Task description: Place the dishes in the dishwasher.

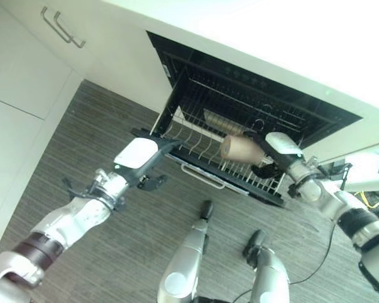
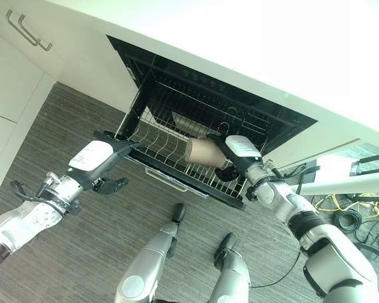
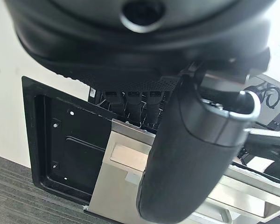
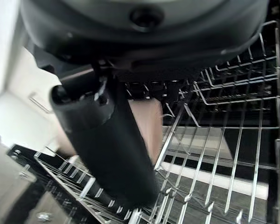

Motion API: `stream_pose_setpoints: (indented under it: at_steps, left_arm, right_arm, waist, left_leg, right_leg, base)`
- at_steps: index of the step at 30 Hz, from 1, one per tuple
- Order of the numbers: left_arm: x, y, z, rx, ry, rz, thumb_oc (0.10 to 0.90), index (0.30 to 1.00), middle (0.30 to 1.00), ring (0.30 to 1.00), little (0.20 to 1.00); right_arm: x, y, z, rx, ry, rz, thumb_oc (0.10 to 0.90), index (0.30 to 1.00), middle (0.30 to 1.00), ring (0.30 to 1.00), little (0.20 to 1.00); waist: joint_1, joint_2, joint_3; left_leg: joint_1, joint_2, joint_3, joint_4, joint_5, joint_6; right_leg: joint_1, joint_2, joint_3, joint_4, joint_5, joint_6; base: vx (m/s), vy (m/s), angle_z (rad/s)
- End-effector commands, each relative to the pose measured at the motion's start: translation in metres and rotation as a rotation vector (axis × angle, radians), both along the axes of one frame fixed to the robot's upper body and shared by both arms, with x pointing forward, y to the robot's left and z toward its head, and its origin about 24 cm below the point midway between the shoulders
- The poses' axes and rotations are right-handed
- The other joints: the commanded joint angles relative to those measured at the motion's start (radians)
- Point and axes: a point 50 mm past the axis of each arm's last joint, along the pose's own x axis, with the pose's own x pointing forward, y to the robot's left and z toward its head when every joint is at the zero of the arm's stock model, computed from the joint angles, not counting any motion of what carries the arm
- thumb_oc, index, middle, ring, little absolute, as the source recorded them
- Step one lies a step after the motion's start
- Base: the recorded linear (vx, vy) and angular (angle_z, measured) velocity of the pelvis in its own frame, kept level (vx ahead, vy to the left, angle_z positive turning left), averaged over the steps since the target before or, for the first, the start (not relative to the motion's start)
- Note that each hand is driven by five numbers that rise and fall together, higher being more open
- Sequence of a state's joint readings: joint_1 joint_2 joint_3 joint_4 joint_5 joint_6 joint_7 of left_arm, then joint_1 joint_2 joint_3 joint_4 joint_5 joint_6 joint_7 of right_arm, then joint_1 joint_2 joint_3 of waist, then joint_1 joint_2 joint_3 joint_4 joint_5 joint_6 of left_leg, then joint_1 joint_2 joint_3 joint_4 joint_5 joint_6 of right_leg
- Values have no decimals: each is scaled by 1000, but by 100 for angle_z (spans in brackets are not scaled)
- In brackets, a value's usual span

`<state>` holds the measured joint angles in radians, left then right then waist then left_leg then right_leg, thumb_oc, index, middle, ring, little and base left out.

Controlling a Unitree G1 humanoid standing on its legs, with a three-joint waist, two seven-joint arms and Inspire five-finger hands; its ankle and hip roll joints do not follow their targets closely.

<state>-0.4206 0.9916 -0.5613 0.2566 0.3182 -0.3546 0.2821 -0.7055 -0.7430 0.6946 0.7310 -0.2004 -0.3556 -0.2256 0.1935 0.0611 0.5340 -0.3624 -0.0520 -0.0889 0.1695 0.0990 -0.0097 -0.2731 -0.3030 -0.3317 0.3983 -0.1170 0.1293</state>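
Note:
The dishwasher [image 1: 252, 82] stands open under the counter, with its wire rack [image 1: 202, 177] pulled out over the floor. My right hand [image 1: 276, 153] is open around a tan cup [image 1: 239, 149], which is on its side just above the rack's right part; the cup [image 4: 147, 122] also shows past my thumb, with the rack's tines [image 4: 214, 154] below it. My left hand [image 1: 139, 155] is open at the rack's front left corner, its straight fingers [image 3: 130, 100] reaching to the dark edge there. Whether they touch it I cannot tell.
A white counter [image 1: 290, 38] overhangs the dishwasher. White cabinet doors with two metal handles [image 1: 63, 28] stand to the left. Grey wood-grain floor [image 1: 114, 252] spreads in front of the rack. A white piece of equipment [image 1: 366, 173] sits at the right.

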Motion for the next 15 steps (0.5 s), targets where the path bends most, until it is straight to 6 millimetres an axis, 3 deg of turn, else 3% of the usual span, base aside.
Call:
stream_pose_setpoints:
  at_steps: [1, 2, 3, 4, 10, 15]
  left_arm:
    - [4, 7, 4, -46, -7, 45, 800, 900, 900, 900, 900]
    - [4, 3, 5, -46, -5, 43, 800, 900, 900, 900, 900]
    - [4, 4, 5, -46, -2, 46, 800, 900, 900, 900, 900]
    - [2, 6, 1, -52, 5, 53, 800, 900, 900, 900, 900]
    - [1, 3, 4, -56, 5, 38, 800, 900, 900, 900, 900]
    - [0, 4, 6, -45, 14, 34, 800, 900, 900, 900, 900]
  right_arm:
    - [16, -4, 36, 177, 31, -76, 800, 900, 900, 900, 900]
    - [4, 2, 43, 137, -200, 44, 800, 900, 900, 900, 900]
    - [5, 6, 44, 117, -207, 62, 800, 900, 900, 900, 900]
    - [9, 3, 37, 116, -87, 12, 800, 900, 900, 900, 900]
    - [5, -7, 25, 51, -72, -37, 800, 900, 900, 900, 900]
    - [7, -11, 31, 81, -95, -63, 800, 900, 900, 900, 900]
  waist:
    - [-12, -12, -14]
    - [-10, -5, -14]
    - [-13, -8, -14]
    - [-17, -8, -14]
    - [-13, -1, -14]
    - [-9, -4, -14]
  left_leg:
    - [32, 102, 79, 130, -251, -24]
    - [34, 112, 84, 130, -255, -26]
    - [37, 110, 82, 130, -252, -25]
    - [54, 114, 87, 130, -259, -29]
    - [71, 117, 85, 130, -251, -28]
    - [77, 120, 82, 130, -247, -30]
  right_leg:
    - [-18, -31, 95, -98, 61, 90]
    - [-14, -27, 92, -98, 56, 85]
    - [-15, -27, 88, -98, 59, 86]
    - [1, -25, 87, -98, 52, 88]
    - [21, -25, 78, -98, 51, 77]
    - [30, -19, 69, -98, 51, 74]
  base:
    - [0, 0, 0]
    - [-35, -14, -1]
    - [0, 0, 0]
    - [0, 0, 0]
    - [10, -9, -3]
    - [3, -45, 5]
